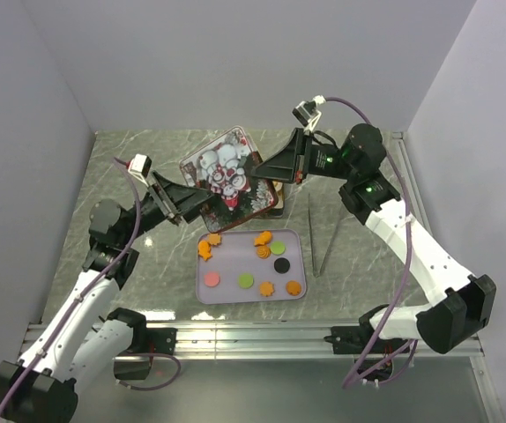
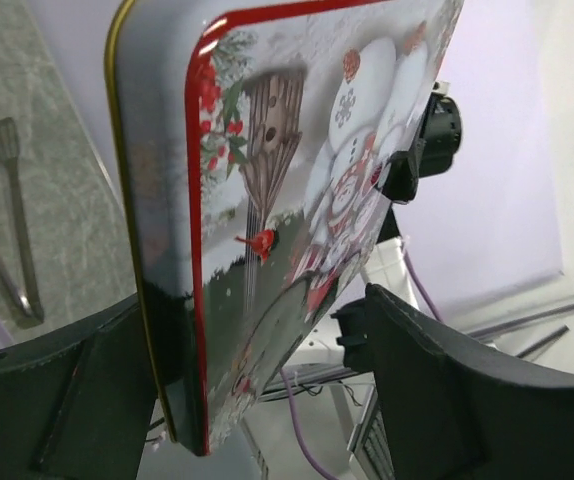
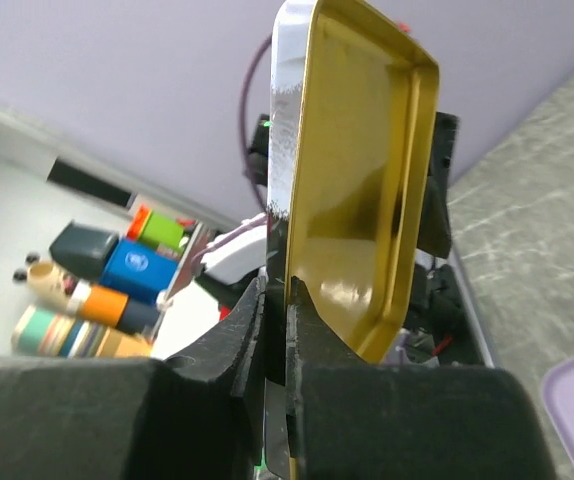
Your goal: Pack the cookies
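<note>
Snowman tin lid (image 1: 226, 172) sits clamped in our right gripper (image 3: 287, 305); our left gripper (image 1: 181, 204) is open, not pinching it

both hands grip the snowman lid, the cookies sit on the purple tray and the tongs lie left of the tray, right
Not quite. The top view shows the tongs lying right of the purple tray, not left. Only the right hand grips the snowman lid, not the left, but the cookies sit on the tray.

Orange, green, pink and black cookies (image 1: 281, 264) lie flat on lavender tray (image 1: 235, 261).
</note>
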Robot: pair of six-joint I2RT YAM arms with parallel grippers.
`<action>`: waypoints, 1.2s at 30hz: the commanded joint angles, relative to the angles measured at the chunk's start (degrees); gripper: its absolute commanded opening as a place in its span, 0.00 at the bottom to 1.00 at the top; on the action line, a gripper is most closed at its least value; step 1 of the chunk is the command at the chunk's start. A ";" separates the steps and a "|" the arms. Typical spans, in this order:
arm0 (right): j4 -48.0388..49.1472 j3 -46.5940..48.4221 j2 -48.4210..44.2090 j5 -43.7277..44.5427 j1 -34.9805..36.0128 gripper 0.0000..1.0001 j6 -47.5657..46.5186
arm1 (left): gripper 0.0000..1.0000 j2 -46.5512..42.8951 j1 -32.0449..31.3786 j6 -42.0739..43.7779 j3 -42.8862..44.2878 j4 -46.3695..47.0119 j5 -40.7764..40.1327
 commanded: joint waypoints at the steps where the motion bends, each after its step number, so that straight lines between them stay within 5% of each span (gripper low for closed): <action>1: -3.27 0.42 0.62 3.13 -3.15 0.00 -3.69 | 0.81 1.39 0.49 7.24 4.85 -6.24 -0.13; 11: 10.52 -5.12 8.61 6.91 -13.35 0.00 6.15 | 0.91 8.59 2.69 21.41 14.18 -24.29 -8.30; 19: 19.47 -1.87 23.88 9.81 -13.45 0.00 10.89 | 0.93 20.62 6.64 25.53 15.75 -17.18 -7.26; 36: 27.49 6.92 45.09 13.42 -12.92 0.00 17.84 | 1.00 68.17 9.02 29.50 36.32 -3.99 2.85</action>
